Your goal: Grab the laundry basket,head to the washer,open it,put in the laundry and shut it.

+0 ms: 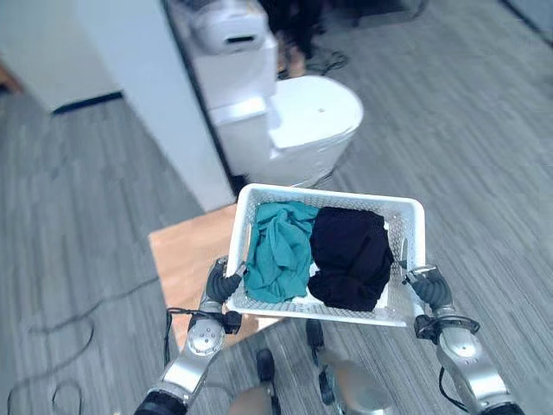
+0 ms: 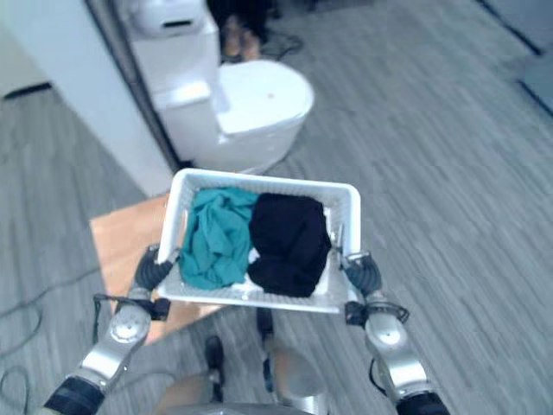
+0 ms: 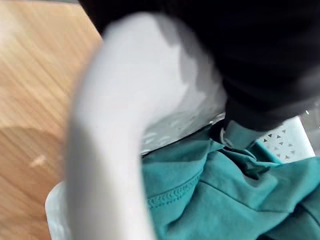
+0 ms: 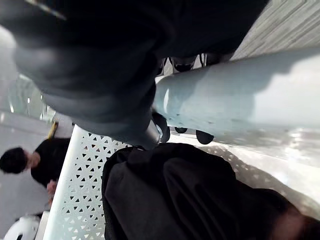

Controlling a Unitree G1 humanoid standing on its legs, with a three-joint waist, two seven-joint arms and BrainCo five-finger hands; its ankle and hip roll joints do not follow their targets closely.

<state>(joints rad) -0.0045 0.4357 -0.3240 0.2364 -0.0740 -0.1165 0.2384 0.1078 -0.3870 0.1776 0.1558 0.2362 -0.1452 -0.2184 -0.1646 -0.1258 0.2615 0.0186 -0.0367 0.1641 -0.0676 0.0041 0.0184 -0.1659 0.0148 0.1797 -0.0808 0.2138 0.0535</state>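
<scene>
I carry a white perforated laundry basket (image 1: pixel 328 195) level in front of me, above the floor. A teal garment (image 1: pixel 278 249) lies in its left half and a black garment (image 1: pixel 350 255) in its right half. My left hand (image 1: pixel 223 285) grips the basket's left rim, its fingers curled over the edge. On the right rim my right hand (image 1: pixel 429 287) holds on in the same way. In the left wrist view the rim (image 3: pixel 115 125) runs close by, over the teal cloth (image 3: pixel 225 195). A white toilet (image 1: pixel 294 121) with a rounded lid stands just ahead, lid down.
A white wall panel (image 1: pixel 164 104) rises left of the toilet. A low wooden board (image 1: pixel 186 251) lies on the grey floor under the basket's left side. A person's feet (image 2: pixel 233 35) stand behind the toilet. Open floor (image 1: pixel 467 130) stretches to the right.
</scene>
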